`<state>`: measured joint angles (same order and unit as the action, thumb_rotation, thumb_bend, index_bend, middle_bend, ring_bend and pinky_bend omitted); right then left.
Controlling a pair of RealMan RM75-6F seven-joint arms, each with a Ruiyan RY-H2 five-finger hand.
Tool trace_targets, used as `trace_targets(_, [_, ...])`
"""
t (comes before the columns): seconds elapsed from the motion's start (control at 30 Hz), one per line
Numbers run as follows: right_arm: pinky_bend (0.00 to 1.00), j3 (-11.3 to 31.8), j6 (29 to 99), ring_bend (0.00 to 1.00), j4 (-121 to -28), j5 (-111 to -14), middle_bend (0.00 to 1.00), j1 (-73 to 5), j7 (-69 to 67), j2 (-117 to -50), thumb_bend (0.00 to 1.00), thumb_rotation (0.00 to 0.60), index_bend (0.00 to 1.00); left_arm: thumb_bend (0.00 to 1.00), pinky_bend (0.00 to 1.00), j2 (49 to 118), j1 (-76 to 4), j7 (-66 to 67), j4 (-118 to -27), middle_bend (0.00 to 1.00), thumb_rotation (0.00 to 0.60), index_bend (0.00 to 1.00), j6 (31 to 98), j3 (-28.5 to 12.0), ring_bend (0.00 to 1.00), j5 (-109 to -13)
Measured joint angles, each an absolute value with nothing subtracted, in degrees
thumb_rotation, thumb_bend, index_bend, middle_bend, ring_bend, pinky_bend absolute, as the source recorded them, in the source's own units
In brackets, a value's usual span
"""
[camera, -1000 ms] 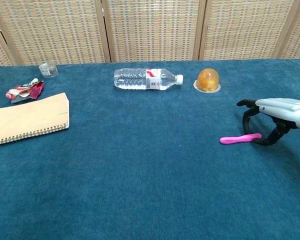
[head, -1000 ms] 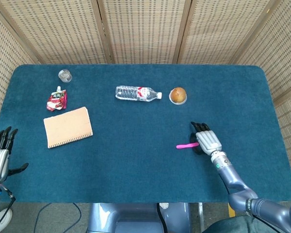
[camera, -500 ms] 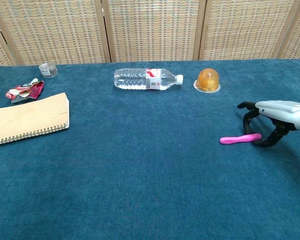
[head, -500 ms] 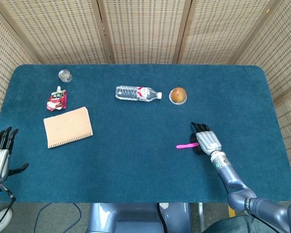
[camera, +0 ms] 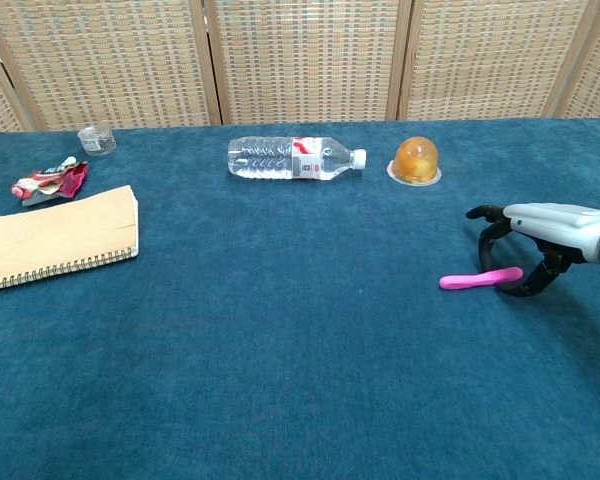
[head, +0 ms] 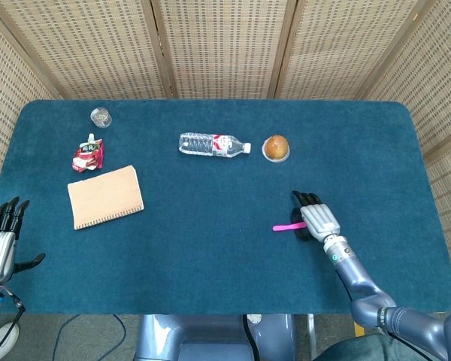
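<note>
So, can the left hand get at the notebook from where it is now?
Probably yes. The left hand sits open at the table's near-left edge, and only bare blue cloth lies between it and the notebook.

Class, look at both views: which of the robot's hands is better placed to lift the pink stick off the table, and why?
The right hand. Its fingers arch over one end of the pink stick, though contact is unclear. The left hand sits off the table's far left edge, fingers apart, holding nothing.
</note>
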<state>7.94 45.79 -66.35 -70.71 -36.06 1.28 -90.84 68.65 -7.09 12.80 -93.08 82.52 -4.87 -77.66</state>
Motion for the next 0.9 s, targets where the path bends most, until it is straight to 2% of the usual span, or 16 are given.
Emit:
trace_targets(0.27, [0.00, 8.1, 45.3, 0.00, -65.6, -70.0, 0.07, -36.2, 0.6, -91.3, 0.58, 0.600, 0.59, 0.00, 0.00, 68.7, -7.1, 12.9, -93.1, 0.00, 0.600, 0.00, 82.4, -4.8, 0.00, -77.5])
trace_targets(0.63, [0.00, 8.3, 45.4, 0.00, -66.3, -69.9, 0.13, -36.2, -0.3, -90.9, 0.58, 0.600, 0.66, 0.00, 0.00, 68.8, -7.2, 13.2, -93.2, 0.00, 0.600, 0.00, 82.2, -4.7, 0.00, -77.5])
trace_targets(0.9, [0.00, 9.1, 46.1, 0.00, -68.4, -69.0, 0.14, -36.1, -0.9, -90.2, 0.58, 0.600, 0.67, 0.00, 0.00, 68.7, -7.5, 13.2, -93.3, 0.00, 0.600, 0.00, 81.7, -4.7, 0.00, -77.4])
